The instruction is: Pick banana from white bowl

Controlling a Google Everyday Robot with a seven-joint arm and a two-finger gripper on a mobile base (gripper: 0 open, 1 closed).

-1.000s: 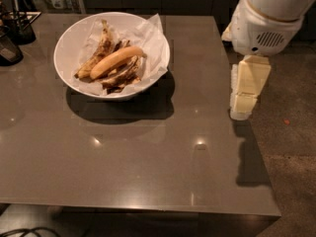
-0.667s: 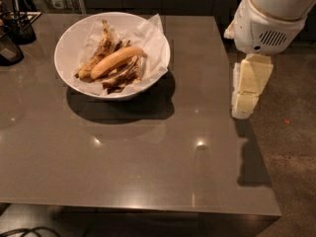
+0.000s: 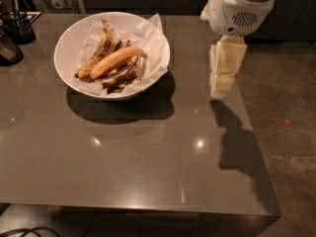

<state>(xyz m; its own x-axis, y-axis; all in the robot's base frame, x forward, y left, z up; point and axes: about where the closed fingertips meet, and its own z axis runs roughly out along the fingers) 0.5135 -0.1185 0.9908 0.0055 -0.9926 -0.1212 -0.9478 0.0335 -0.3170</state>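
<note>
Robot arm's tool point(image 3: 220, 85) hangs over the table's point(image 3: 148, 157) right edge, at 3 o'clock from the bowl point(image 3: 63, 43) and well apart from it. Can't tell from here whether it's open or closed; no load seen in it. The banana point(image 3: 116, 59) lies inside the bowl, near centre, atop dark peels point(image 3: 120, 78) and crumpled paper point(image 3: 150, 33), running from 8 to 2 o'clock.

Step in hand, by the look of it: the approach. To do it well, the tool prob. needs to swing toward 9 o'clock, be open wide, turn so it closes across the banana's short width, & come down at mid-length w/o snagging peels or paper or knocking the rim.

Banana: plump, smooth, yellow-orange, gently curved, browner at its 2 o'clock end. Likely soft, so a light squeeze.
</note>
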